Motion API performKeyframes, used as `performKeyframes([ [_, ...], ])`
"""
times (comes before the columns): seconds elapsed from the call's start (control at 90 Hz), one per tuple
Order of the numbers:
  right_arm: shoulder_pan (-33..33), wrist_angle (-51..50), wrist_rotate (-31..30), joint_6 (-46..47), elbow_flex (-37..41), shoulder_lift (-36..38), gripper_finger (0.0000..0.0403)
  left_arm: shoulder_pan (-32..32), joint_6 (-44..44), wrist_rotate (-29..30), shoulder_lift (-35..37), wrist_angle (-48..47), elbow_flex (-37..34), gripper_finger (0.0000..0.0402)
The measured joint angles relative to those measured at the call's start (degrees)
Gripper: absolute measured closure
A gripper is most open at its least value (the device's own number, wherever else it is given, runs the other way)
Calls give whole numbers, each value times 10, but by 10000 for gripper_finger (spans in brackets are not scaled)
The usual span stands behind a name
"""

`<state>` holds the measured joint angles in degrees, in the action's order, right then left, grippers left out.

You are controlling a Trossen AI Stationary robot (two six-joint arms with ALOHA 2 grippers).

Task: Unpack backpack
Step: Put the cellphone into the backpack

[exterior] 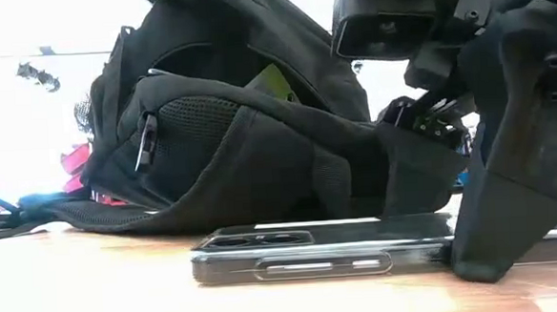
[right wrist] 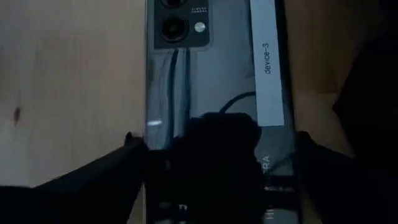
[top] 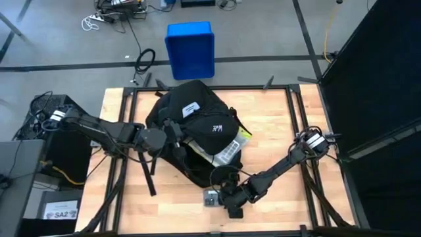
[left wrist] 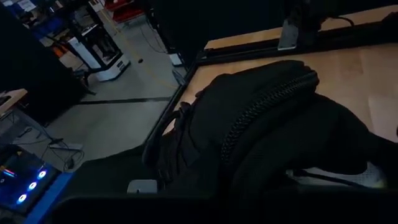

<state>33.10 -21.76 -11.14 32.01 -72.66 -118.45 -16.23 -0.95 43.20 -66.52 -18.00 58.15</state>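
The backpack (top: 197,128) slumps mid-table, mouth gaping toward 5 o'clock w/ papers spilling out; looks soft and floppy, prob. collapses if pulled, so I'd hold it by the zipper rim or a strap. Left gripper (top: 172,135) is at its 9 o'clock edge, buried in fabric, can't tell if it's pinching. Right gripper (right wrist: 214,165) at 6 o'clock has fingers pressed on the sides of a phone (exterior: 322,249) lying flat on the table (top: 276,125); glossy, slippery, fragile.
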Motion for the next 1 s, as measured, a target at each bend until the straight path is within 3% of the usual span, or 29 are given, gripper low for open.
performKeyframes([
  [0.067, -2, -12, 6, 4, 0, 1, 81, 0, 1, 0, 0, 0, 0, 401],
  [0.4, -3, -22, 23, -4, -9, 1, 82, 0, 0, 0, 0, 0, 0, 402],
  [0.767, 8, -120, 31, -49, -122, -9, 82, 0, 1, 0, 0, -2, 0, 402],
  [1.0, 10, -189, -16, -52, -172, -9, 82, 0, 1, 0, 0, -3, 0, 401],
])
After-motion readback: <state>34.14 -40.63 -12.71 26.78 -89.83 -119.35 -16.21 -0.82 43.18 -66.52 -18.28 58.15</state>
